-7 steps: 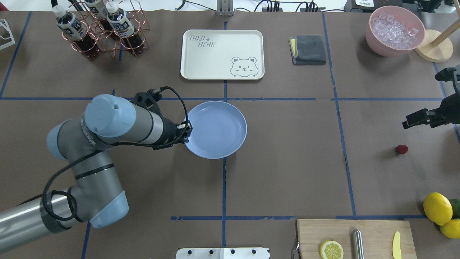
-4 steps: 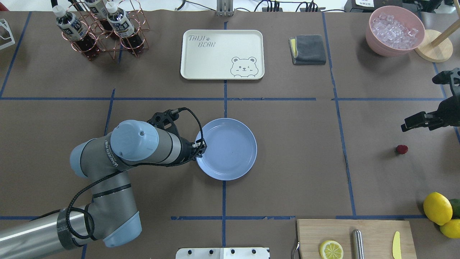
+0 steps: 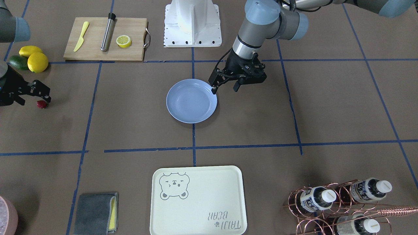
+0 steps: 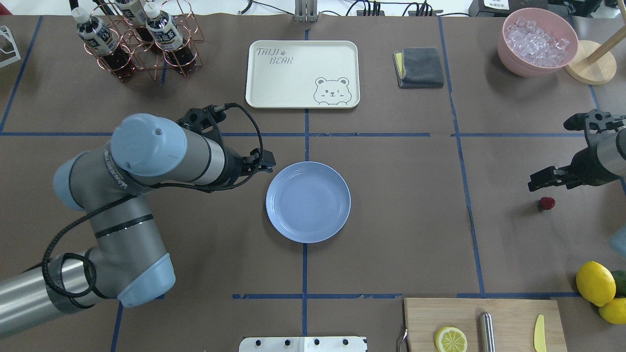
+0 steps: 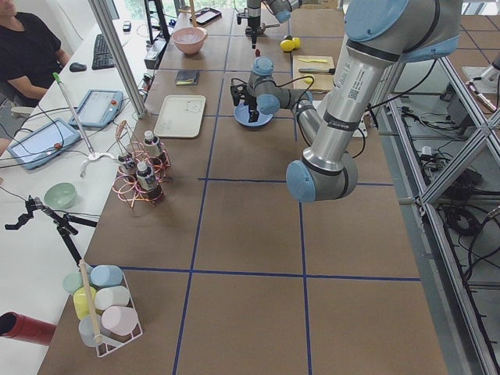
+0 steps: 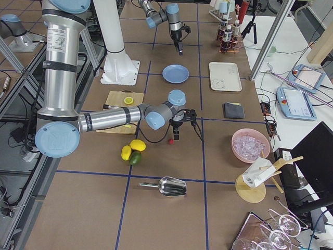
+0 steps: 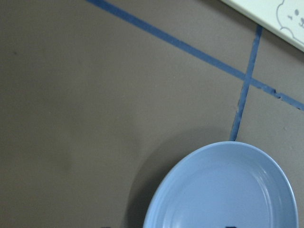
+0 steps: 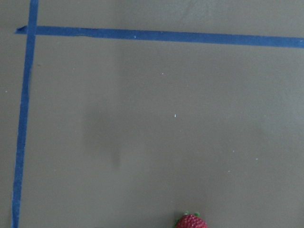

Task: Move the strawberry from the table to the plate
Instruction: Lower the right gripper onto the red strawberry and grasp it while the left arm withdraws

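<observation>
We see the strawberry point(image 4: 547, 203) lying on the worktop point(image 4: 391, 234), well apart from the plate point(image 4: 308, 202), with the right tool point(image 4: 533, 186) just beyond the berry, its opening unclear to us, and the left tool point(image 3: 224, 88) spread open, empty, beside the plate's rim.

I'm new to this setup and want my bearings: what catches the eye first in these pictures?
The light-blue plate sits empty in the middle of the brown table, with the left gripper open near its rim. Far off on the robot's right, the tiny red strawberry lies on the table, and the right gripper hovers close by it.
</observation>
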Motion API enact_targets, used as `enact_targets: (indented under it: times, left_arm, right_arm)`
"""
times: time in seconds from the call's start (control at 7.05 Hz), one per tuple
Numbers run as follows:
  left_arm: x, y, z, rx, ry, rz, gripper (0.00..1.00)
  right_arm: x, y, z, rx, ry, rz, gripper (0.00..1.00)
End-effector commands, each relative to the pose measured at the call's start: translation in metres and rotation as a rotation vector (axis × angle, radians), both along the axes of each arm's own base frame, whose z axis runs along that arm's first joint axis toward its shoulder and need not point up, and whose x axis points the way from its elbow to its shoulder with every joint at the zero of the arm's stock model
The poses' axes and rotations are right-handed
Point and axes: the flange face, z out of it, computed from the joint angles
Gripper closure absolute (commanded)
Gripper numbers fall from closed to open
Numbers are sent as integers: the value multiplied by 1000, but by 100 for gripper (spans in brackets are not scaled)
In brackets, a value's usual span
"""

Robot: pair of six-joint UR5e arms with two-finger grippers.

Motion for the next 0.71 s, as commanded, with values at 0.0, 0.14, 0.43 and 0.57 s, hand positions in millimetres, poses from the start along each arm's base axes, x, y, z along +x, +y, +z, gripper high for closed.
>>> enact_targets:
  times: [0.0, 0.14, 0.43, 0.57]
  left_arm:
    - [-29, -16, -9, 4, -1, -12, 0]
    - [-31, -18, -7, 3, -3, -16, 0]
    - [-32, -19, -7, 3, -3, -18, 0]
    - [-30, -20, -6, 1, -6, -18, 0]
  right_arm:
    - [-7, 22, 22, 2, 30, -2, 0]
    - [-8, 24, 34, -7, 38, -5, 0]
    - [-13, 18, 43, -16, 47, -7, 0]
    - [-17, 14, 39, -9, 41, -9, 8]
